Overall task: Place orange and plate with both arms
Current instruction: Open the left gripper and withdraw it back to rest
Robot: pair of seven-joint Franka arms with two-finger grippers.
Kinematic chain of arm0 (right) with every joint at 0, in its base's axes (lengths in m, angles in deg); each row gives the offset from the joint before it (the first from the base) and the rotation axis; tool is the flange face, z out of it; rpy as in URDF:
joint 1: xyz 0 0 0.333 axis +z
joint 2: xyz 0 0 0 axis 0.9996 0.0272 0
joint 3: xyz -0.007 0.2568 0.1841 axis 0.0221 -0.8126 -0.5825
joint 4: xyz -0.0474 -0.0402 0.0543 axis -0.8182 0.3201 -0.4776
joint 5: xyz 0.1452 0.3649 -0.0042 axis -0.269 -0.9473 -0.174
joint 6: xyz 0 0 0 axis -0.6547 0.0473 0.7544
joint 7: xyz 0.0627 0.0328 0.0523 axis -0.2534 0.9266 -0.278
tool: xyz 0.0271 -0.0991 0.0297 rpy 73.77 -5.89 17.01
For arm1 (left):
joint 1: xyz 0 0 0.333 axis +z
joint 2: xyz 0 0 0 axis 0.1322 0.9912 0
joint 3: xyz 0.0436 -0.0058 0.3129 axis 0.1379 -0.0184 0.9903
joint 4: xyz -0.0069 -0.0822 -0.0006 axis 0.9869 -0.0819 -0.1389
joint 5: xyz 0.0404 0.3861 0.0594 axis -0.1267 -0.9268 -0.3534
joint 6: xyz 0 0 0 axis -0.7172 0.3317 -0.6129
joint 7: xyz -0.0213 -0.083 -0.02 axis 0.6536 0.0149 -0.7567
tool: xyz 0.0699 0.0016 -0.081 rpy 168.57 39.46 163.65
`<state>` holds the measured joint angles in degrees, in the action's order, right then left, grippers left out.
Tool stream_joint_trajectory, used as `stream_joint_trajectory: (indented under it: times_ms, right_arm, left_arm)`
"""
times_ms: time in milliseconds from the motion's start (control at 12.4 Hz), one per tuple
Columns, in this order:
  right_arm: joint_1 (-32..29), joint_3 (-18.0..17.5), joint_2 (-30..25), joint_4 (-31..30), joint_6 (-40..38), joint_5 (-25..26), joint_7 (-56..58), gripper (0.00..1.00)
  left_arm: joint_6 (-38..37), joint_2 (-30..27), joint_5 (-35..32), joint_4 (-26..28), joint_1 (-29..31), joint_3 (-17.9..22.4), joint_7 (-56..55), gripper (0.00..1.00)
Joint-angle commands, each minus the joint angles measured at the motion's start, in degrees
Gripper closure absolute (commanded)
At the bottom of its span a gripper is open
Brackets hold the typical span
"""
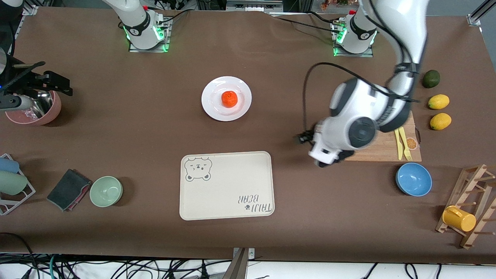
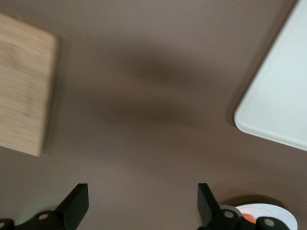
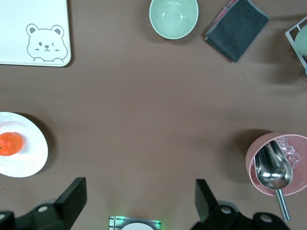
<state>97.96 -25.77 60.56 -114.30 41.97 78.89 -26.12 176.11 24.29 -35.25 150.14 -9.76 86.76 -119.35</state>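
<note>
Orange (image 1: 229, 98) sits on the white plate (image 1: 212, 105), mid-table, farther from the front camera than the cream bear tray (image 1: 226, 186).

Left gripper (image 1: 327, 159) hangs over bare table between the tray and the wooden cutting board (image 1: 381, 149) — fingers spread wide, nothing between them. Front view hides its fingers under the wrist housing; the left wrist view shows both fingertips (image 2: 76, 203) apart over brown tabletop, with the board's corner, the tray's corner and a sliver of plate with the orange at the frame's edge.

Right gripper (image 1: 50, 83) is over the pink bowl (image 1: 46, 114) at the right arm's end of the table — released, empty. The right wrist view shows the metal scoop (image 3: 273, 173) lying in that bowl; it also takes in the green bowl (image 3: 173, 17) and dark cloth (image 3: 237, 28).
</note>
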Motion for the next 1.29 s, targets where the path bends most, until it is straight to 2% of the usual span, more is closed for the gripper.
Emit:
stream_joint_trajectory:
  times_ms: [0, 241, 482, 723, 965, 1045, 1206]
  right_arm:
    - [-2.2, 0.2, 0.5, 0.4, -1.4, -0.8, -0.3, 0.00]
    - [-4.3, 0.4, 1.0, 0.6, -0.8, -1.1, -0.4, 0.00]
    - [-5.2, 0.2, 1.5, 0.7, -0.9, -3.0, -0.6, 0.00]
    - [-4.6, -0.3, 2.8, 1.1, -0.9, -2.3, -0.3, 0.00]
    - [-4.4, -1.3, 2.2, 0.8, -2.3, -1.9, 4.3, 0.00]
    - [-3.8, -1.5, 2.4, 0.5, -2.4, -2.2, 4.4, 0.00]
    - [-1.7, -2.8, 2.6, -0.4, -2.4, -2.6, 3.2, 0.00]
  left_arm:
    - [-1.9, -1.8, -1.6, 1.4, 8.0, -0.9, 9.9, 0.00]
    - [-2.5, -1.7, -4.9, 1.4, 14.5, -0.9, 19.6, 0.00]
    - [-2.5, -3.0, -8.8, 1.4, 18.6, -0.9, 28.8, 0.00]
    - [-4.6, -5.8, -12.1, 1.4, 19.5, -0.8, 34.3, 0.00]
    - [-5.1, -7.2, -12.0, 0.7, 20.5, -1.2, 34.9, 0.00]
    - [-4.9, -8.5, -11.2, -0.5, 21.9, -1.3, 35.3, 0.00]
    - [-3.5, -15.6, -11.9, 3.2, 20.0, -0.9, 39.4, 0.00]
